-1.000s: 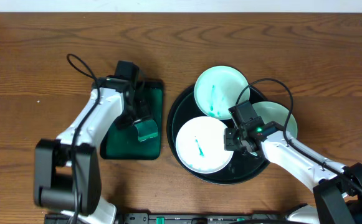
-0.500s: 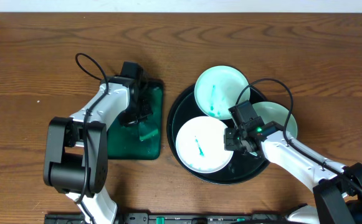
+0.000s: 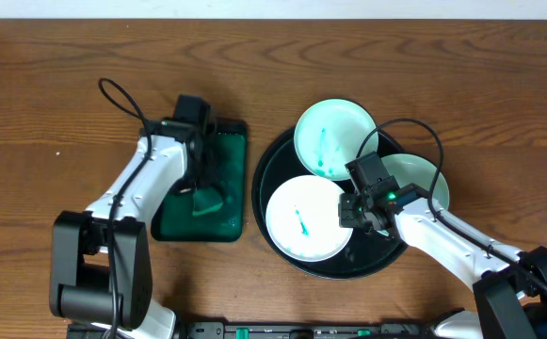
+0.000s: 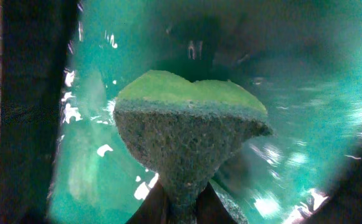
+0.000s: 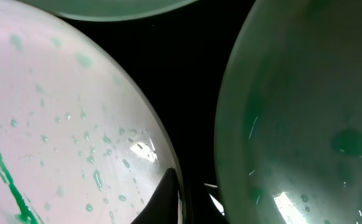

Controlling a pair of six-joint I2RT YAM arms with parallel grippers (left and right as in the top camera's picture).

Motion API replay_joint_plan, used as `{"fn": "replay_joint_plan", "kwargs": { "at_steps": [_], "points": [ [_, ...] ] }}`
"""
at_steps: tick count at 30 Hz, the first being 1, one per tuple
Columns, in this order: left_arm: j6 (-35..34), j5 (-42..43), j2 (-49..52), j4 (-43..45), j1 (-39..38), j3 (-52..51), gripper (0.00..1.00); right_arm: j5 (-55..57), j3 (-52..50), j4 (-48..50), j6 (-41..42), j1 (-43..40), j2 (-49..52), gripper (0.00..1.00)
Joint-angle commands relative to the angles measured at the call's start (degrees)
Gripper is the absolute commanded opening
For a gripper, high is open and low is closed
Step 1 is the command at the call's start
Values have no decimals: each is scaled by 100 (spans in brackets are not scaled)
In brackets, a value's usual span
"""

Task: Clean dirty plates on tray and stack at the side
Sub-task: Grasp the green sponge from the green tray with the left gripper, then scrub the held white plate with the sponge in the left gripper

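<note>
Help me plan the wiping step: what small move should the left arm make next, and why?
Probably raise the sponge clear of the green tray and carry it toward the front plate. The left gripper pinches the sponge, the right gripper clamps that plate's rim, and its teal streak is unwiped.

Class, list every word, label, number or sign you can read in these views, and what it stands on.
None can be read: the plates, the tray, the rectangular green tray and the sponge carry no text. The right arm shows only a green light.
</note>
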Motion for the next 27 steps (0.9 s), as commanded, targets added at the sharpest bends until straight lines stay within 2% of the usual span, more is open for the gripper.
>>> {"fn": "replay_joint_plan", "kwargs": {
  "at_steps": [1,3,10,14,21,27],
  "points": [
    [107,-247,131,428,4,-656,7,437,-48,11,173,-20,92,2],
    [179,-326,129,549,7,-769,7,437,-48,11,173,-20,92,2],
    [184,-105,-411,-713,4,238,7,437,-48,13,175,-20,92,2],
    [184,297,-1056,-992,4,485,7,439,-48,13,175,-24,92,2],
    [153,1899,-1370,-922,-203,433,7,437,-48,11,173,-24,92,1],
    [-702,1899,-1113,-140,-1303,-15,7,437,-48,13,175,-24,92,1]
  ]
}}
